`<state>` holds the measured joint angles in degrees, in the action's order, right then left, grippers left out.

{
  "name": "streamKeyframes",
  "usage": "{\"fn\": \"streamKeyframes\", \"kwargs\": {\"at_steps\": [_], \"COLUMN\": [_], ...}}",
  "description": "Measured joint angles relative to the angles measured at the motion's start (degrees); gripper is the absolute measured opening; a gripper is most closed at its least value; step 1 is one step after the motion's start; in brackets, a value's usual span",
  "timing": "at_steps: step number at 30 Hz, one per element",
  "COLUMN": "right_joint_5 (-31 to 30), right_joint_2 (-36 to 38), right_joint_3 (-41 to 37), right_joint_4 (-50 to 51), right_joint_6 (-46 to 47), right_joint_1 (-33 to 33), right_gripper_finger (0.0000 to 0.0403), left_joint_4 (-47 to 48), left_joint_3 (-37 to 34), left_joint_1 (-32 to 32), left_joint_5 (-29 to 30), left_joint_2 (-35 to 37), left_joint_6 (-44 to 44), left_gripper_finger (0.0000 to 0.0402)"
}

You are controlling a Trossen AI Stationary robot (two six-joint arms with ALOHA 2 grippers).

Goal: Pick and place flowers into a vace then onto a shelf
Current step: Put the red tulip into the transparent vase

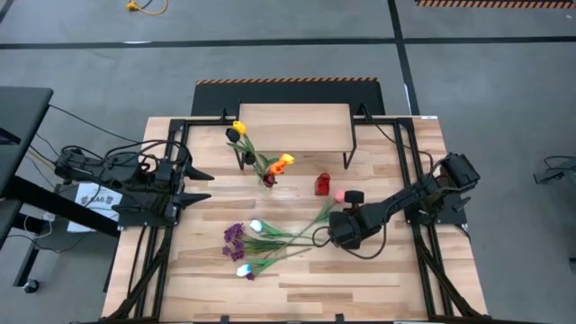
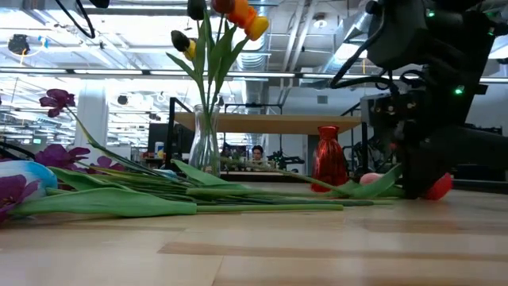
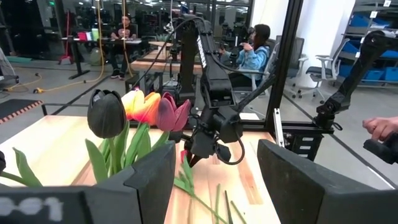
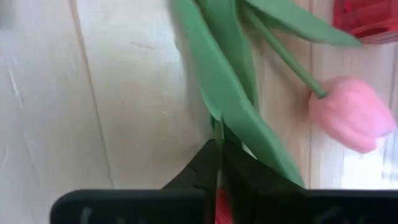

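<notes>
Loose flowers [image 1: 270, 238] lie flat on the plank table, green stems fanned out, with purple, white and blue heads to the left. A pink tulip head [image 4: 351, 112] lies at their right end. My right gripper [image 1: 337, 229] points steeply down at that end, shut on a green stem. A clear glass vase [image 1: 268, 180] stands in front of the shelf [image 1: 294, 126]; yellow, dark and orange tulips stick in it by their stems. My left gripper [image 1: 200, 184] waits open and level at the table's left, its fingers wide apart in the left wrist view [image 3: 214, 186]. My right gripper pinches a thin green stem [image 4: 219, 134] between its two fingertips, beside a broad leaf. The fingers come from above, slanting down. The stem and its leaves lie on the table. Something red [image 4: 221, 208] shows between the fingers farther back.
A small red vase [image 1: 322, 184] stands just beyond my right gripper, near the pink head. A red flower head [image 2: 438, 187] lies on the table by the gripper. Black frame rails run along both table sides. Bare planks lie along the near edge.
</notes>
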<state>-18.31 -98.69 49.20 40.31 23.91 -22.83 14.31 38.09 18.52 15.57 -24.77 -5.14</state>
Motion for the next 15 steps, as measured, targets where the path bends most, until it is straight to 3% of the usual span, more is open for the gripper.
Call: {"fn": "streamKeyframes", "kwargs": {"at_steps": [8,15], "right_joint_5": [1.5,-5.4], "right_joint_2": [-0.3,-0.2], "right_joint_3": [6.6,14.7], "right_joint_4": [9.3,18.9], "right_joint_6": [7.4,8.5], "right_joint_1": [-7.4,-13.1], "right_gripper_finger": [0.0006,0.0004], "left_joint_4": [0.0,-1.4], "left_joint_3": [0.0,0.0], "left_joint_1": [0.0,0.0], "left_joint_5": [-0.1,-1.4], "left_joint_2": [0.0,-0.6], "left_joint_6": [-2.8,-4.4], "left_gripper_finger": [0.0217,0.0217]}}
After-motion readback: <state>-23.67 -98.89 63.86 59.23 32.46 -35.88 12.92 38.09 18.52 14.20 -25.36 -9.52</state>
